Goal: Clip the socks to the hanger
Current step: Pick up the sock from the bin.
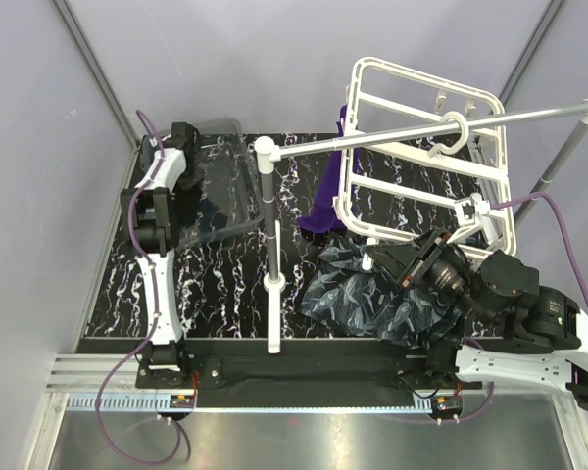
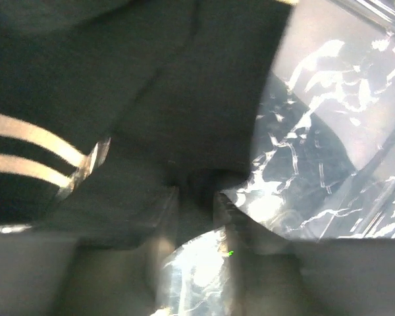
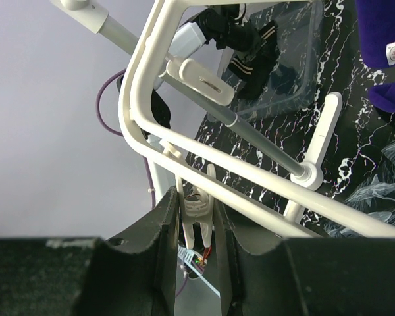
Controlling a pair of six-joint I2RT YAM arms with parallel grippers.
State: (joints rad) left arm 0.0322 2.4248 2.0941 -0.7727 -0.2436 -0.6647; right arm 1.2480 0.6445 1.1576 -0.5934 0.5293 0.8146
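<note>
The white hanger hangs by its hook from a grey rod; its frame also shows in the right wrist view. My right gripper is shut on a small white clip at the frame's lower edge, squeezing its handles; in the top view it sits at the hanger's near corner. My left gripper is shut on a black sock with pale stripes, over the clear bin. The sock also shows dangling in the right wrist view.
The grey rod rests on grey posts across the black marbled table. A purple cloth hangs by the hanger's left side. A blue patterned cloth lies under my right gripper.
</note>
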